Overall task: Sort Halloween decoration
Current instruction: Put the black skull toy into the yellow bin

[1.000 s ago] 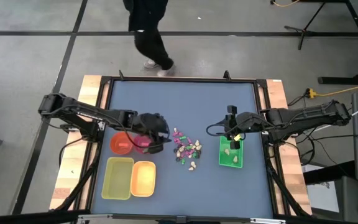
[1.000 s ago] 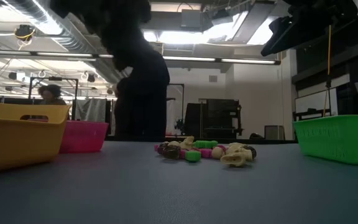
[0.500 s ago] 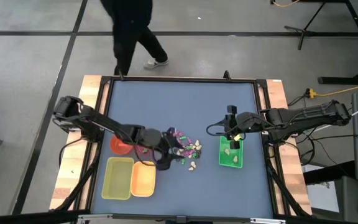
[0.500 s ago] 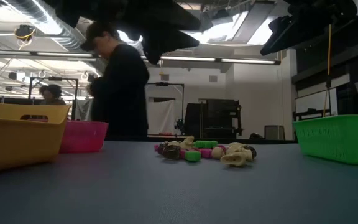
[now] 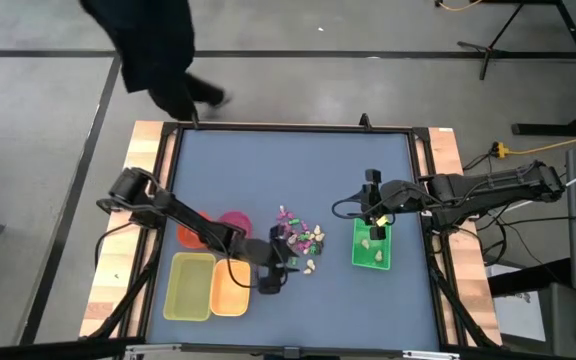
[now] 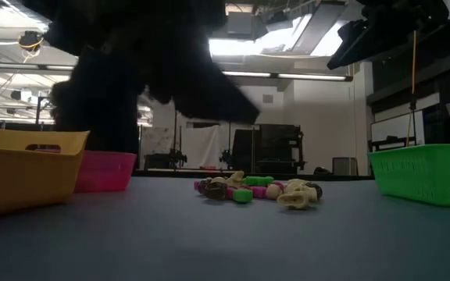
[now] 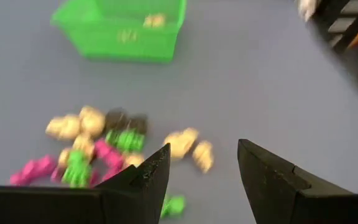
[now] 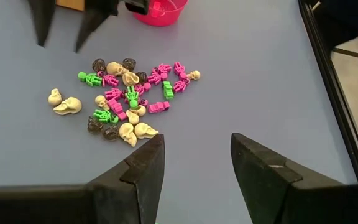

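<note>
Trinket pile: the Halloween decoration [image 5: 301,241] lies heaped at mid-table, magenta, green, cream and dark pieces mixed, so the sorting looks far from done.
Left gripper: the left gripper [image 5: 270,281] hangs at about 7 o'clock of the pile, just beside it, fingers spread and holding nothing; from its wrist view the heap sits right ahead, so I judge it is lining up a pick.
Right gripper: the right gripper [image 5: 370,182] waits at 3 o'clock of the pile, near the far end of the green tray [image 5: 371,256], released and empty, out of the left arm's way.
Green tray: it already holds a cream piece or two, presumably its assigned colour.
Other bins: the pink bowl [image 5: 234,222] and orange bowl [image 5: 189,235] sit at 9 o'clock of the pile, the two yellow trays [image 5: 193,288] at 8 o'clock, within the left arm's reach.
Change: a second ago the left gripper hovered over the pink bowl; it has swung across to the pile's near edge. The right arm has not moved. The person [image 5: 153,45] beyond the table has walked leftward.
</note>
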You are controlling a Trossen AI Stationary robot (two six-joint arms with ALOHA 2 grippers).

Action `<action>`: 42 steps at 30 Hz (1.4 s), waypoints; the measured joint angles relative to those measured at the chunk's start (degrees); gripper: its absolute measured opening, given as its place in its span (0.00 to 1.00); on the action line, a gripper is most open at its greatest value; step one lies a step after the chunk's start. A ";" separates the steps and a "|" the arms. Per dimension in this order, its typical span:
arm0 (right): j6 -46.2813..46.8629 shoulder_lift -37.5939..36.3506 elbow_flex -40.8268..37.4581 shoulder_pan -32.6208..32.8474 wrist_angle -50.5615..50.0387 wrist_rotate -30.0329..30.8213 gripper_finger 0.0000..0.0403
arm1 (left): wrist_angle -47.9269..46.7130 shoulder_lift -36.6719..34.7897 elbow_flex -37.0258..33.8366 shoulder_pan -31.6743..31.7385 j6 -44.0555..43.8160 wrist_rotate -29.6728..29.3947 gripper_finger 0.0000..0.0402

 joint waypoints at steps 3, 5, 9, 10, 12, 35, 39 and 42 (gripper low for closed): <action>0.00 0.00 0.00 0.01 -0.04 -0.02 0.46 | -4.75 0.19 0.36 0.11 -0.06 -1.81 0.43; 0.00 0.00 0.00 0.00 -0.03 -0.02 0.46 | -6.67 0.19 0.36 0.11 -0.08 -2.39 0.43; 0.00 0.00 0.00 0.02 -0.04 -0.02 0.46 | -8.43 0.17 0.38 0.11 -0.15 -2.57 0.43; 0.00 0.00 0.00 0.01 -0.04 -0.02 0.46 | -9.01 0.17 0.38 0.09 -0.15 -2.55 0.43; 0.00 0.00 0.00 0.00 -0.04 -0.03 0.46 | -9.91 0.17 0.38 0.09 -0.15 -2.56 0.43; 0.00 0.00 0.00 0.00 -0.04 -0.04 0.46 | -11.95 3.95 0.34 2.12 -0.78 -1.01 0.43; 0.00 0.00 0.00 0.00 -0.02 -0.06 0.46 | -12.33 3.95 0.34 2.11 -1.96 -0.83 0.43; 0.00 0.00 0.00 0.00 -0.03 -0.06 0.46 | -12.54 3.95 0.34 2.12 -1.96 -0.69 0.43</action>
